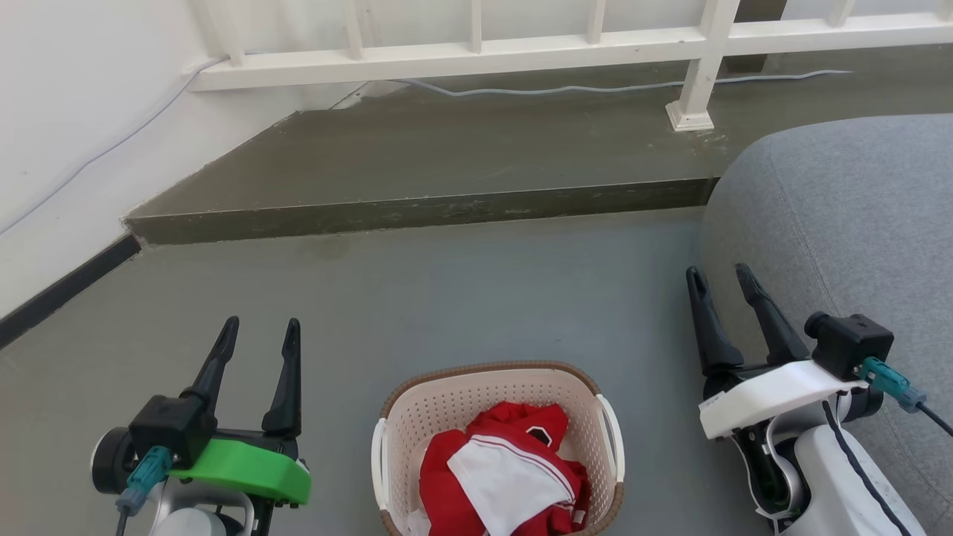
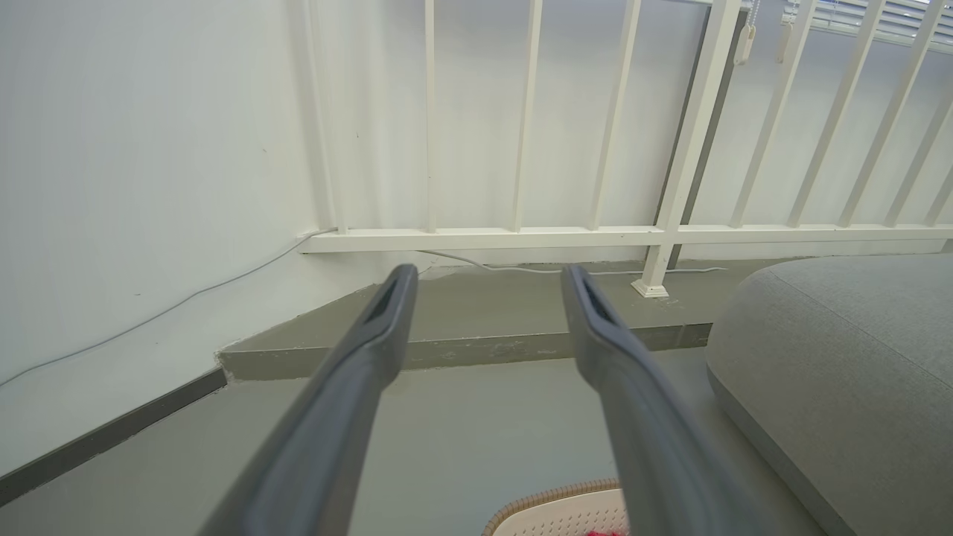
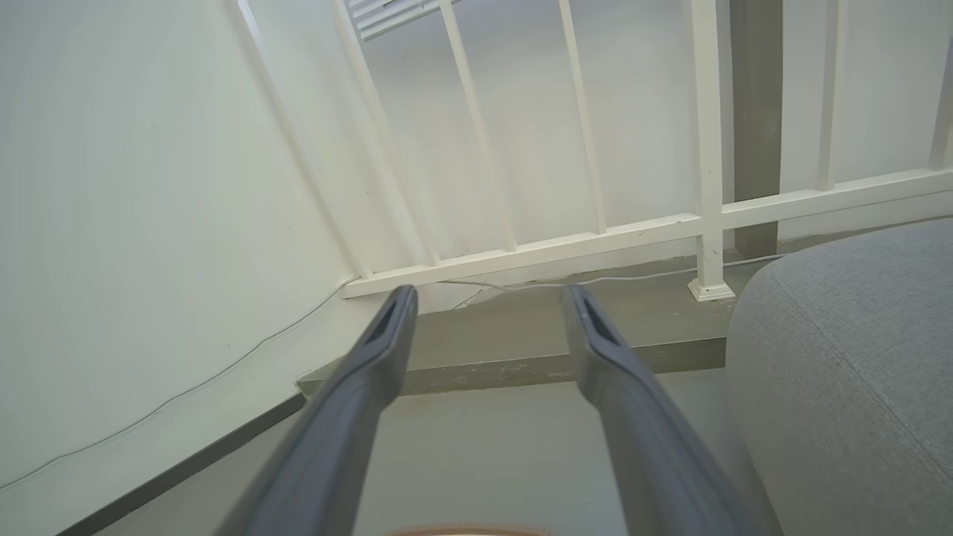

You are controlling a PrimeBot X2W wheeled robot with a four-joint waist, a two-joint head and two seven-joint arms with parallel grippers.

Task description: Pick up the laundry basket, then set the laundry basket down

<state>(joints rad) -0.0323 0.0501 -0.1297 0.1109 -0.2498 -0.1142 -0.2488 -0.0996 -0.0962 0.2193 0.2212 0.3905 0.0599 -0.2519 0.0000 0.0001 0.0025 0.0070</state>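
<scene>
Laundry basket [image 1: 447, 406], cream perforated plastic with brown braided rim and white side handles [image 1: 615, 439], stands on the grey floor [image 1: 447, 298] between your pincers, red-and-white clothes [image 1: 506, 461] inside. Left pincer [image 1: 263, 322] and right pincer [image 1: 718, 270]: both spread wide, empty, well clear. Pick-up not begun. Next, likely: bring each pincer down to a handle.

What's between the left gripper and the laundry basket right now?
Only bare grey floor. The head view shows it running between the left gripper, fingers open, and the laundry basket.
</scene>
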